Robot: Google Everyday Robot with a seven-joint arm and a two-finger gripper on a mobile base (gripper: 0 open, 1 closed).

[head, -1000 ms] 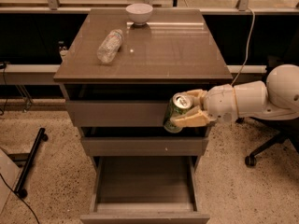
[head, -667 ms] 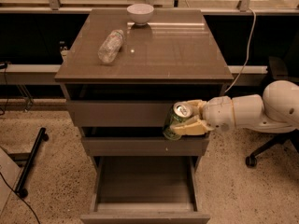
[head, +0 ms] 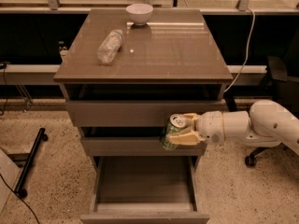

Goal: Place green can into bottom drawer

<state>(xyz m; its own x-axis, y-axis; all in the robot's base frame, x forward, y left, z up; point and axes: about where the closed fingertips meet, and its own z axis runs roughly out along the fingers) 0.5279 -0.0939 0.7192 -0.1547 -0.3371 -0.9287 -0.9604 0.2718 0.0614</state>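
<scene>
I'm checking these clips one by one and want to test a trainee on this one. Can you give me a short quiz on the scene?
1. True or false: the claw, reaching in from the image's right and level with the middle drawer, grips the green can.
2. Where is the clear bottle? A) lying on the cabinet top; B) inside a drawer; C) on the floor.
3. Fill in: the bottom drawer stands ___, with nothing inside it.

Key: 1 true; 2 A; 3 open.
</scene>
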